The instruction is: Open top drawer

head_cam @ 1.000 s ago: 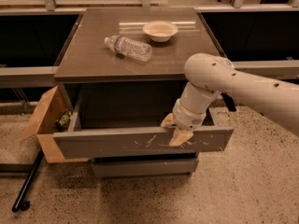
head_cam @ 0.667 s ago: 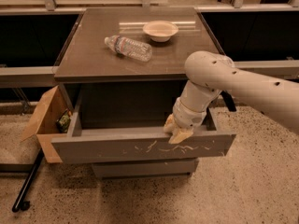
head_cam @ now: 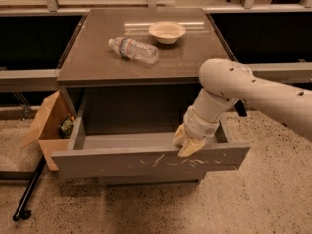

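Note:
The top drawer (head_cam: pixel 146 161) is a wide grey handleless drawer under the brown cabinet top. It stands pulled well out toward me, its flat front marked with whitish scratches across the middle. Its inside looks empty. My gripper (head_cam: pixel 186 143) comes in from the right on a white arm and sits at the drawer front's top edge, right of centre. Its cream fingertips (head_cam: pixel 190 147) hang over that edge, touching it.
A clear plastic bottle (head_cam: pixel 134 49) lies on its side on the cabinet top (head_cam: pixel 97 62), with a shallow cream bowl (head_cam: pixel 167 31) behind it. An open cardboard box (head_cam: pixel 51 126) stands at the cabinet's left. A black bar (head_cam: pixel 29 189) lies on the speckled floor.
The drawer has slid a little further out toward me, with my gripper moving along on its front edge.

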### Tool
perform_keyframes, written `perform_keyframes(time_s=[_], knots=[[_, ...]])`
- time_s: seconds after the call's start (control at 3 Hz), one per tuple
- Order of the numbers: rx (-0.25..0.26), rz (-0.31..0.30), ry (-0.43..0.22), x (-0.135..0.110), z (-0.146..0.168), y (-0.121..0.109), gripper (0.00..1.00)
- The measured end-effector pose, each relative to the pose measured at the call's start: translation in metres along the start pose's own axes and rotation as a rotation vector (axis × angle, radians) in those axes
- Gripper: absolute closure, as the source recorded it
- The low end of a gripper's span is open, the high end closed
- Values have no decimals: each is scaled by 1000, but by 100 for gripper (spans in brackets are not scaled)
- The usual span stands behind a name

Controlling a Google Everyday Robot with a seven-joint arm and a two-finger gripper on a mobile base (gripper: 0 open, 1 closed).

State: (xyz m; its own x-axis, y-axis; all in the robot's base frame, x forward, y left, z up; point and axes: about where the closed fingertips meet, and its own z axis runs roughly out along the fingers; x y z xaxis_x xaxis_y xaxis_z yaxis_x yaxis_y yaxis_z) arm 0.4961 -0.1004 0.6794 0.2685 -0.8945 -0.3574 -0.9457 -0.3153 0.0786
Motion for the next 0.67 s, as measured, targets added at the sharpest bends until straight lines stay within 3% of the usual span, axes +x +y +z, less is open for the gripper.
perform_keyframes(time_s=[0.33, 0.67], knots=[[0, 0, -1, -2, 1, 0, 98], [0, 0, -1, -2, 1, 0, 75]])
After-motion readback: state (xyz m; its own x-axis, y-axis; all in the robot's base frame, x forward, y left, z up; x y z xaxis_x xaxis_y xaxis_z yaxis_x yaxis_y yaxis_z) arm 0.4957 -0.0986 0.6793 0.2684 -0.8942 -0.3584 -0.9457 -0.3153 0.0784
